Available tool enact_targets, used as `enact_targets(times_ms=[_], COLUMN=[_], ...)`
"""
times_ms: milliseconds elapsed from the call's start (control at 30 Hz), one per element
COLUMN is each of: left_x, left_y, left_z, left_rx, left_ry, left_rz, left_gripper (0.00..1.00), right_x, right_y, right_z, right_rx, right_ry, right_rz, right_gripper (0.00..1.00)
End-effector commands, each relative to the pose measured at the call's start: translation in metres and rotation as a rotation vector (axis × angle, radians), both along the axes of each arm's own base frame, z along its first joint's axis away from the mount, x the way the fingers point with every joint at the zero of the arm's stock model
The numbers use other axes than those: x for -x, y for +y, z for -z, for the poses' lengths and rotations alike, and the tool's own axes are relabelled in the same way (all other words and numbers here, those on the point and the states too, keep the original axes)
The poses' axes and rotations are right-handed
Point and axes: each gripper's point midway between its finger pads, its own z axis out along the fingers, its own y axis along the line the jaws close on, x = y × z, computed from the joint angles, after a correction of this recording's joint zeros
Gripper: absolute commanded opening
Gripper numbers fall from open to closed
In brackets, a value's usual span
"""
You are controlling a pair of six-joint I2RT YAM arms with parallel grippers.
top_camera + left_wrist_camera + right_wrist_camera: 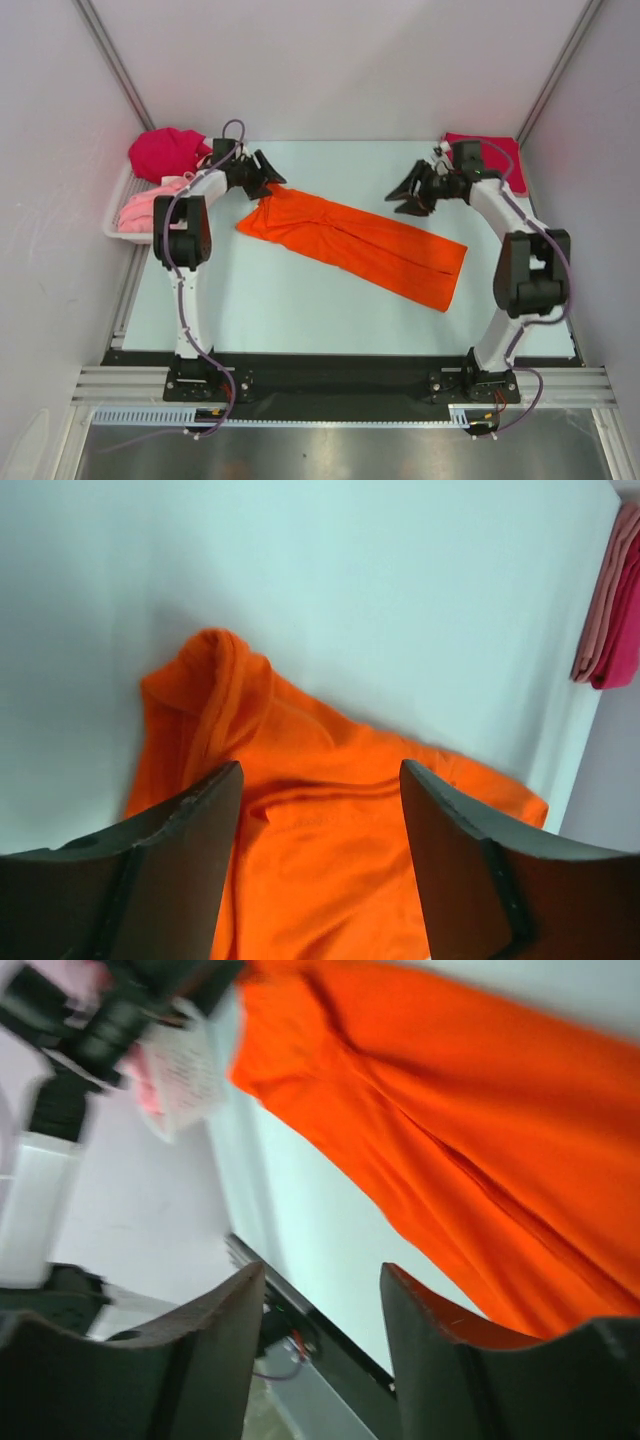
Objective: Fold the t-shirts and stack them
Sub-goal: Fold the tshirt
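A bright orange t-shirt (355,243) lies as a long folded strip slanting across the table, from back left to front right. My left gripper (272,180) hovers at its back-left end, open; in the left wrist view the gripper (320,770) has orange cloth (330,860) below its spread fingers, none pinched. My right gripper (398,200) is open just behind the strip's middle, and in its wrist view (322,1270) holds nothing, with the orange t-shirt (480,1130) off to the right. A crimson t-shirt (165,152) and a pale pink t-shirt (140,210) sit at the back left.
A white tray (112,228) at the table's left edge holds the pale pink and crimson shirts. Another red shirt (490,150) lies folded at the back right corner, behind the right arm, and shows at the left wrist view's right edge (610,600). White walls enclose the table.
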Motion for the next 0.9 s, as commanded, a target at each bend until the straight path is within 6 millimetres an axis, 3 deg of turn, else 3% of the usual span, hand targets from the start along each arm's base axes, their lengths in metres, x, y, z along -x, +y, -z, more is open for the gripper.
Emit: enact_targets(times_ms=[0, 33, 100, 133, 200, 233, 267, 333, 367, 500, 600, 867], left_x=[0.000, 0.006, 0.020, 0.029, 0.049, 0.060, 0.081, 0.096, 0.118, 0.165, 0.179, 0.180], left_y=[0.004, 0.006, 0.011, 0.012, 0.018, 0.019, 0.020, 0.022, 0.024, 0.035, 0.041, 0.054], left_z=[-0.090, -0.124, -0.136, -0.158, -0.144, -0.155, -0.123, -0.119, -0.110, -0.090, -0.068, -0.018], left_rx=[-0.107, -0.120, -0.176, -0.188, -0.231, -0.225, -0.207, -0.175, -0.141, -0.086, -0.147, -0.207], left_ry=[-0.176, -0.234, -0.245, -0.284, -0.251, -0.274, -0.186, -0.203, -0.182, -0.168, -0.146, -0.041], left_rz=[0.013, 0.005, -0.015, -0.023, -0.046, -0.060, -0.080, -0.130, -0.183, -0.383, -0.448, -0.564], left_gripper=[0.71, 0.71, 0.72, 0.72, 0.76, 0.77, 0.77, 0.76, 0.75, 0.77, 0.76, 0.70], right_x=[0.071, 0.087, 0.103, 0.110, 0.125, 0.130, 0.137, 0.144, 0.150, 0.164, 0.173, 0.198], right_y=[-0.033, -0.044, -0.053, -0.056, -0.057, -0.053, -0.051, -0.048, -0.046, -0.039, -0.034, -0.040], right_z=[0.047, 0.050, 0.055, 0.050, 0.054, 0.046, 0.047, 0.043, 0.041, 0.026, 0.013, 0.008], right_rx=[0.191, 0.223, 0.258, 0.283, 0.280, 0.255, 0.243, 0.227, 0.220, 0.185, 0.171, 0.187], right_ry=[0.092, 0.103, 0.106, 0.083, 0.091, 0.067, 0.076, 0.069, 0.063, 0.038, 0.000, 0.003], right_rz=[-0.053, -0.033, -0.024, -0.018, -0.022, -0.025, -0.031, -0.033, -0.035, -0.033, -0.033, 0.006], right_gripper=[0.58, 0.59, 0.59, 0.59, 0.60, 0.61, 0.61, 0.61, 0.61, 0.62, 0.63, 0.64])
